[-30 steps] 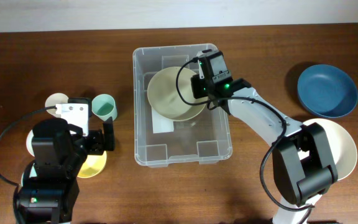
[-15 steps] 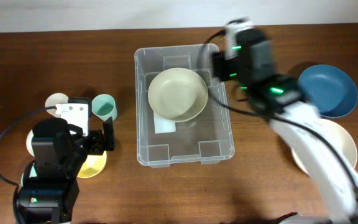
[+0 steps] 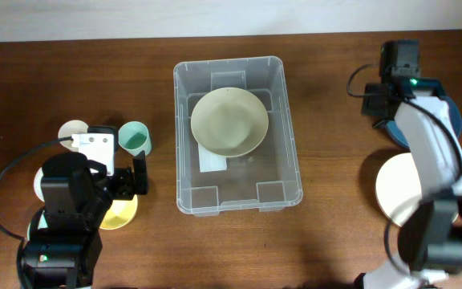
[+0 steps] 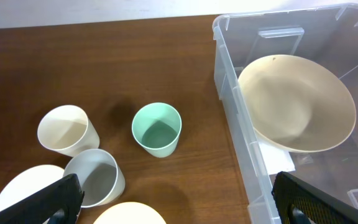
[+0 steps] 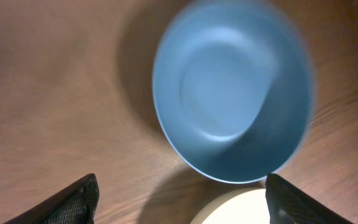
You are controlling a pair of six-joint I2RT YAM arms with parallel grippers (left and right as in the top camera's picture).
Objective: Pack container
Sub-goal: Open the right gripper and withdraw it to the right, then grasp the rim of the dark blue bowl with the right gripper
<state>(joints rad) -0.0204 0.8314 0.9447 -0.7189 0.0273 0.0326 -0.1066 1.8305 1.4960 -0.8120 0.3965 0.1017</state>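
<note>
I see the container [image 3: 283, 172] in the middle of the counter [image 3: 335, 241], its long side running away from me. A cream bowl [image 3: 228, 122] lies inside it, in the far half, and covers part of the white label [image 3: 212, 162] on the base. On my left, the left fingers [image 4: 48, 202] are spread wide with nothing between them. They hang above a cluster of dishes just beside the container's left wall: a mint cup [image 4: 157, 129], a cream cup [image 4: 67, 129], a grey cup [image 4: 95, 177] touching a white plate [image 4: 17, 193], and a yellow plate [image 4: 129, 214] at the near edge of the wrist view. On my right, the right fingers [image 5: 67, 202] are also released and wide apart, and they grip nothing. They hover over a blue bowl [image 5: 232, 93] that stands well apart from the container, at the far right of the counter. The wrist picture there is blurred. Just nearer than the blue bowl lies a large pale plate [image 3: 399, 189], partly under the right arm in the overhead view.
</note>
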